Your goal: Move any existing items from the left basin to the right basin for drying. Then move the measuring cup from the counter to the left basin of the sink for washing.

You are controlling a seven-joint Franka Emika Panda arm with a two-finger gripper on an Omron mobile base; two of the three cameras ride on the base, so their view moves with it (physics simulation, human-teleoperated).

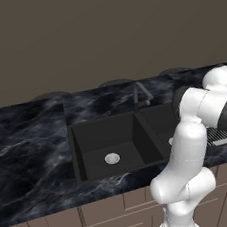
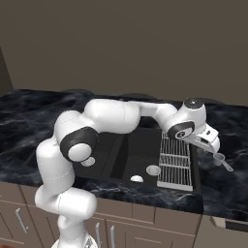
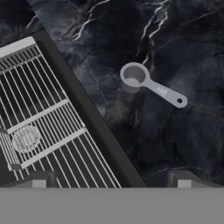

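Observation:
The measuring cup point(image 3: 139, 81), small and pale grey with a flat handle, lies on the black marble counter point(image 3: 175, 144) just right of the sink; it also shows in the right base view point(image 2: 221, 160). My gripper point(image 3: 111, 181) hangs open above it with nothing between its fingers, and from the right base it sits just up-left of the cup point(image 2: 213, 148). The left basin point(image 1: 95, 153) holds only its silver drain point(image 1: 112, 158). At the front of the right basin point(image 2: 140, 155) a small white rounded thing point(image 2: 137, 178) peeks over the sink's front wall.
A wire rack point(image 2: 175, 162) lies over the right side of the right basin, next to the cup's patch of counter. A dark faucet point(image 1: 141, 94) stands behind the divider. My arm stretches across the sink from the left.

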